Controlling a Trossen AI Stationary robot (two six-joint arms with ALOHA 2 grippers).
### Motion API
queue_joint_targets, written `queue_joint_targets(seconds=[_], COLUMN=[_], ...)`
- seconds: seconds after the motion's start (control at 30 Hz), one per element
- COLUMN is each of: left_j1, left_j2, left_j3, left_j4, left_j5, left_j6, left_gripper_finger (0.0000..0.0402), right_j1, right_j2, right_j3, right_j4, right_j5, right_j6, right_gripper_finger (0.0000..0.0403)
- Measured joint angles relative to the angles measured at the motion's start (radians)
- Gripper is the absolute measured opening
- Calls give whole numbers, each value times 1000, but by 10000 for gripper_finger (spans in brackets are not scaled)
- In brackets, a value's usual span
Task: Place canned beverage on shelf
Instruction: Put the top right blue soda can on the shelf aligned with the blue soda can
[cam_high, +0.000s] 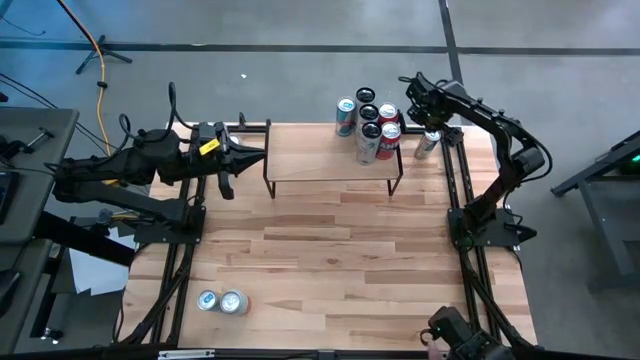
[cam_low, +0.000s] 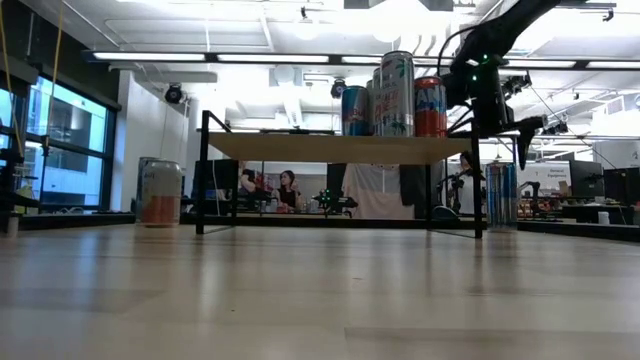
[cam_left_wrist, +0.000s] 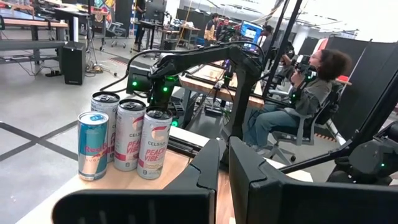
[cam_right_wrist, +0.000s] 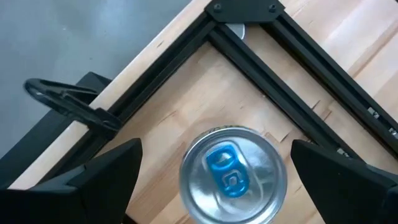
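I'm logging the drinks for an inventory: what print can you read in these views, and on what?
"CELSIUS" and "PEACH VIBE": on the front white can on the shelf.
"CELSIUS", "VIBE" below it: on the middle white can.
Blue can: red lettering, "Red Bull".
Other cans: print unreadable.

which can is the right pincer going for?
The lone can standing on the table beside the shelf, not the cluster on top. The open right pincer hangs directly above its blue-tabbed lid.
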Motion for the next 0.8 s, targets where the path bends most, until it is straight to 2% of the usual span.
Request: queue_joint_targets(seconds=[0.67,0.8], left_j1=[0,0], left_j2=[0,0], left_j3=[0,0], left_j4=[-29,-24], left_j5=[-2,-2], left_j6=[-63,-77], left_gripper_finger=[1,1], right_j1=[0,0], right_j2=[1,1], right_j3=[-38,-38], right_j4=[33,30], right_j5=[18,18], right_j6=[-43,-44], right_gripper_finger=[398,386])
